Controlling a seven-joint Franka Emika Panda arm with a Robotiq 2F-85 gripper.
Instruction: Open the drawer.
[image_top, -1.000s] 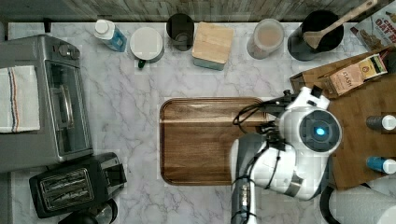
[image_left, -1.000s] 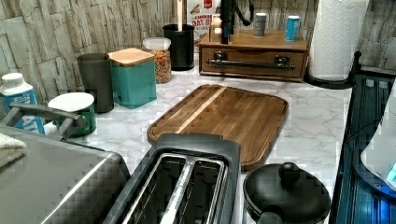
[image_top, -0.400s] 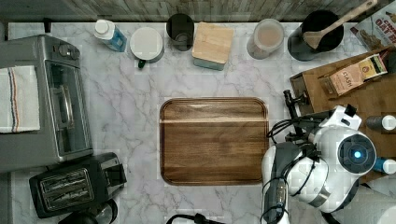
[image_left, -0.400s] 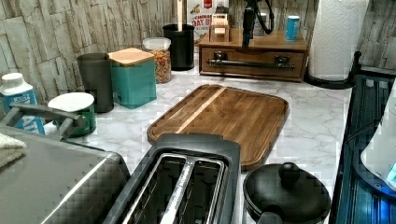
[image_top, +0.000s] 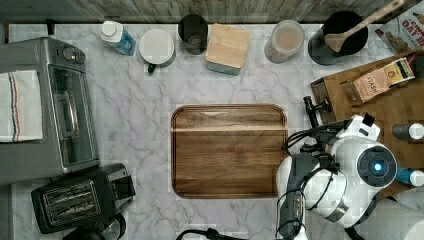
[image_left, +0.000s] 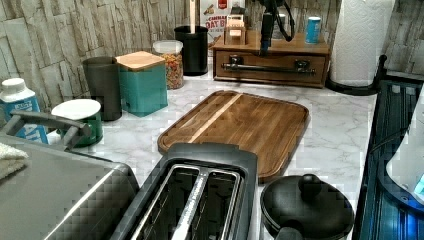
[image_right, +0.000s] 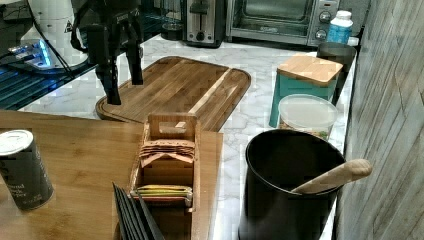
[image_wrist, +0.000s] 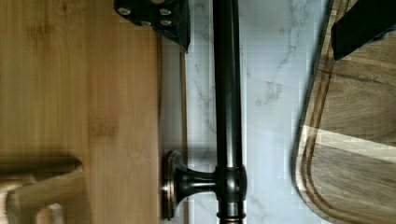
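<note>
At the back of the marble counter (image_left: 340, 120) in the left view, the drawer (image_left: 272, 66) sits shut in its bamboo box (image_left: 272, 46), the black bar handle (image_left: 270, 69) running across its front. Above that handle hangs the gripper (image_right: 122, 85), fingers (image_right: 111, 82) spread wide and holding nothing, one over the box top, the other toward the wooden tray board (image_top: 229, 150); the handle (image_wrist: 228, 93) lies between them, untouched

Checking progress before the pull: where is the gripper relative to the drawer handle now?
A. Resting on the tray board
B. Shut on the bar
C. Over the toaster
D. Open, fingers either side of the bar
D: in the wrist view the bar runs between the two fingers of the gripper, untouched.
</note>
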